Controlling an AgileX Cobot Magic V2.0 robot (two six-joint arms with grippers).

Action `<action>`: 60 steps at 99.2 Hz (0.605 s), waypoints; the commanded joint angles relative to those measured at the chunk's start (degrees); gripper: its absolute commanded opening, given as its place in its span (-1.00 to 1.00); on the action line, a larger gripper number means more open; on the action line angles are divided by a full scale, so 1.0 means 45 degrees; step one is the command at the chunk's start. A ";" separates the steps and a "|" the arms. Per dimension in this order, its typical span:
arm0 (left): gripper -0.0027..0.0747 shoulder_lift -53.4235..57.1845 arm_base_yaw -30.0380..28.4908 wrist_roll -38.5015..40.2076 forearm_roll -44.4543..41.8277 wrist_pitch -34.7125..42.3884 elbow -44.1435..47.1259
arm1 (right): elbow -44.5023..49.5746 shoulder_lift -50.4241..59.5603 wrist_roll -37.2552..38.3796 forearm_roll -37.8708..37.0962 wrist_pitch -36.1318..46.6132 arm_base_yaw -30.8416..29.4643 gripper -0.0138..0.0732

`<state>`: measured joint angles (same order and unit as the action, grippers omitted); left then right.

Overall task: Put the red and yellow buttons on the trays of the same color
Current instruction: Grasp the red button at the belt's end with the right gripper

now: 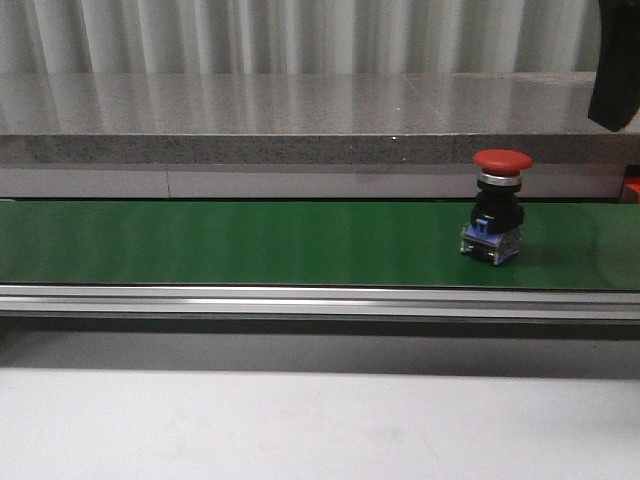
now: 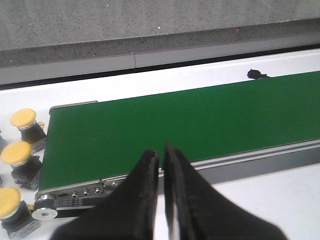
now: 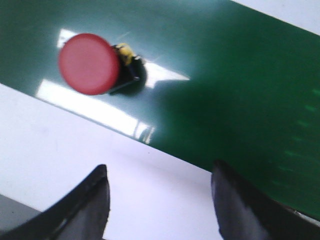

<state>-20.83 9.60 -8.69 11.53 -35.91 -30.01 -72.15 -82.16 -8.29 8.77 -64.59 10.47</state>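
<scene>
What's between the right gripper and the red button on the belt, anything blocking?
Nothing visible. The red button stands alone and upright on the green belt; the right gripper is open above it with only bare belt and white surface between.

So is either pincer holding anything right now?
No. The left pincer is shut on nothing; the right pincer is open, above the red button on the belt.

Even, moderately bright overhead lighting; the front view is sharp, with soft sheen on the green belt (image 1: 250, 245). In the right wrist view, white glare patches cross the belt around the blurred red button (image 3: 89, 63), and the near fingers (image 3: 85, 210) are out of focus.
</scene>
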 commanded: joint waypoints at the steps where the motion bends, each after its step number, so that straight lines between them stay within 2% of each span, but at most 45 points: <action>1: -0.95 -0.0101 0.0085 0.0017 0.0209 0.0963 -0.0306 | -0.0359 0.0278 -0.0378 0.0133 0.0248 0.0446 0.37; 22: -0.95 -0.0101 0.0085 0.0017 0.0209 0.0963 -0.0306 | -0.0359 -0.0924 -0.1179 0.0190 0.0641 0.0896 0.37; 51: -0.95 -0.0101 0.0085 0.0017 0.0209 0.0963 -0.0306 | -0.0459 -0.2311 -0.1234 -0.0689 0.2599 0.0852 0.36; 56: -0.95 -0.0101 0.0085 0.0017 0.0209 0.0963 -0.0306 | -0.0568 -0.2481 -0.1234 -0.0759 0.2651 0.0852 0.30; 60: -0.95 -0.0101 0.0085 0.0017 0.0209 0.0963 -0.0306 | -0.0687 -0.2598 -0.1234 -0.0788 0.2593 0.0852 0.18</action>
<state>-20.83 9.60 -8.69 11.53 -35.91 -30.01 -72.64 -95.14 -13.11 6.03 -54.78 14.48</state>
